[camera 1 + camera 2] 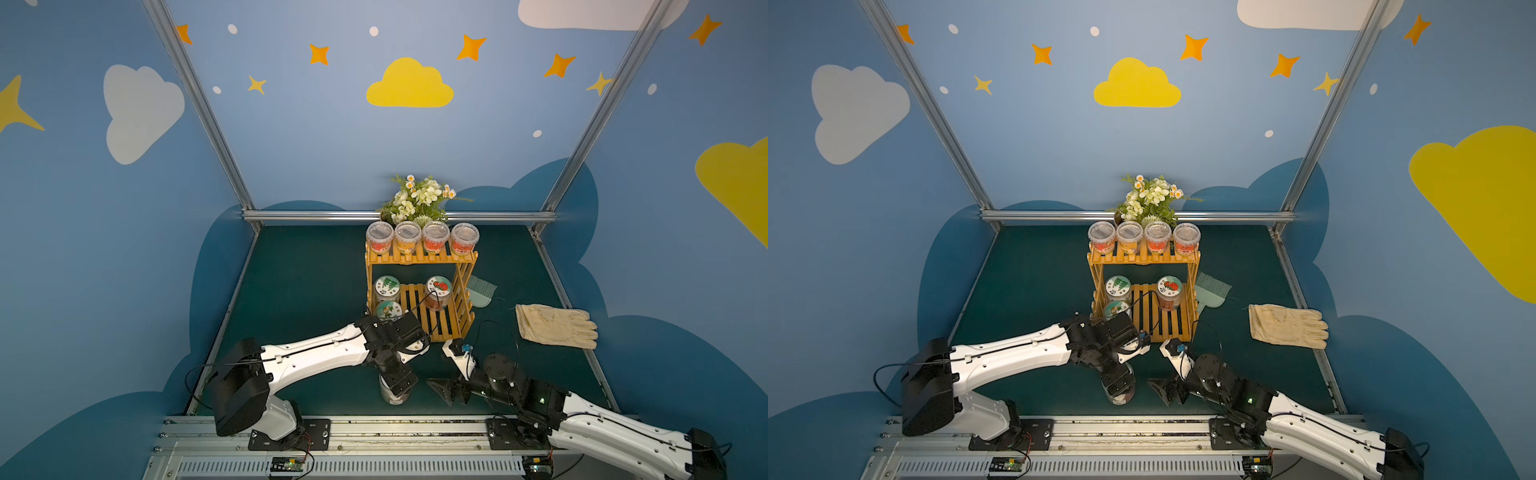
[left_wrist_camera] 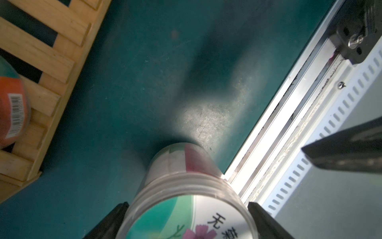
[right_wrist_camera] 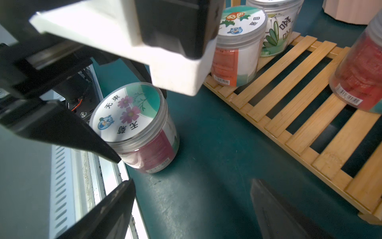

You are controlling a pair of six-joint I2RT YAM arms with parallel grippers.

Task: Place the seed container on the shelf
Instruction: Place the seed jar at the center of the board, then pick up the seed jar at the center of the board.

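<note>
Between your left jaws: seed jar [image 3: 134, 128], lid [image 3: 126, 111] rim pinched both sides, base on desk [image 3: 206, 155] by front rail [image 2: 275, 124], just short of shelf [image 1: 419, 259]. Right jaws wide, empty. Likely light, stiff, slick plastic; hold under lid, keep upright.

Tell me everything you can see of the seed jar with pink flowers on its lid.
The seed jar is clear plastic with a screw lid whose label shows pink flowers, Chinese characters and teal; a magenta wrap label carries a barcode. It stands on the green mat, near the wooden shelf but apart. The left gripper clasps its lid.
</note>
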